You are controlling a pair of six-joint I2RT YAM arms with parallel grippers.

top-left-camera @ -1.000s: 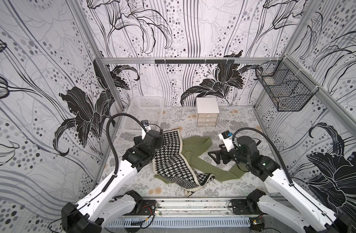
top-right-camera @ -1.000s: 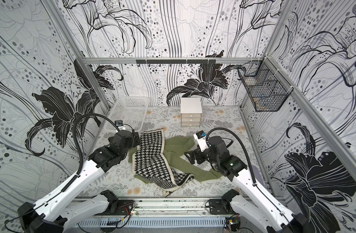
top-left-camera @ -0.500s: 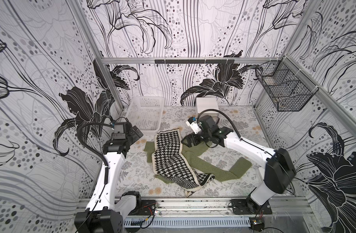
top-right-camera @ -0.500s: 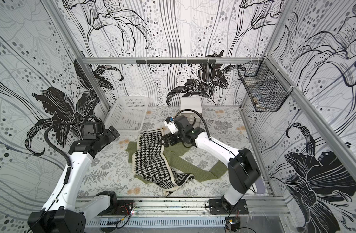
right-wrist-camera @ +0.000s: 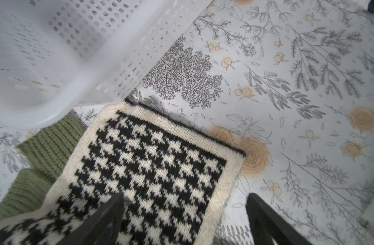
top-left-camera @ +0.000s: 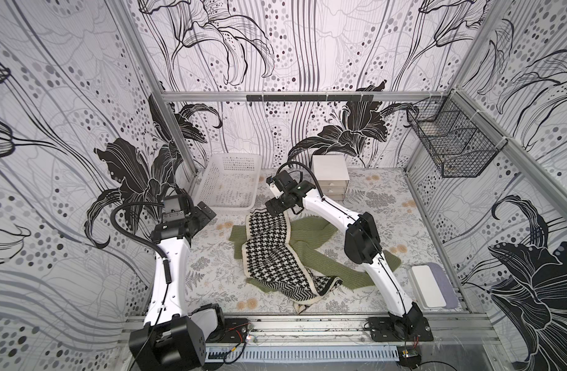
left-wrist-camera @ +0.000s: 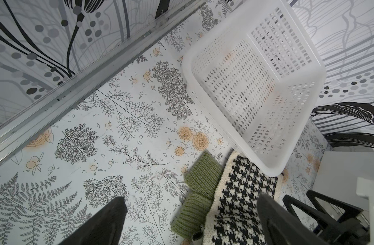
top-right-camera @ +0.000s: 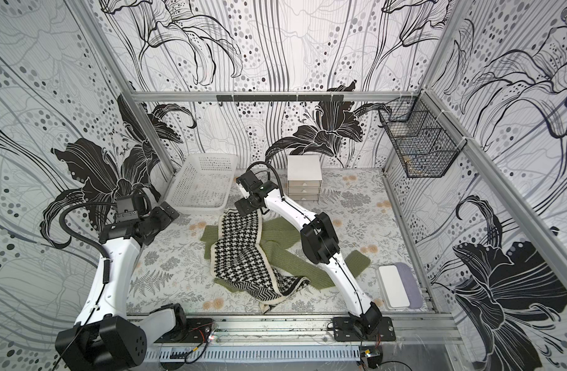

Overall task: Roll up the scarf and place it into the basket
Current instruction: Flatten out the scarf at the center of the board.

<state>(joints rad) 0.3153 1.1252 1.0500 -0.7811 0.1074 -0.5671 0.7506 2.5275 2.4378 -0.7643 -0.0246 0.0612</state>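
The black-and-white houndstooth scarf with a cream border lies unrolled and flat on the table, running from the near edge toward the far left corner. Its far end stops just short of the white perforated basket, almost touching the basket's near rim in both top views. Beneath it, crossing at an angle, lies a green ribbed knit scarf, also unrolled, with folded ends showing on the left of the houndstooth piece and a long tail toward the right. The basket holds nothing. The right gripper hangs over the far end of the houndstooth scarf, right by the basket's near corner. In the right wrist view its jaws stand wide apart, one finger over the checked knit and the other over the bare floral table mat. Whether either finger touches the cloth cannot be told, and nothing is gripped. The left gripper is raised near the left wall, beside the basket's near left corner and apart from both scarves, with its jaws also wide and empty. Behind the right arm stands a small white drawer unit, and a black wire basket hangs on the right wall.
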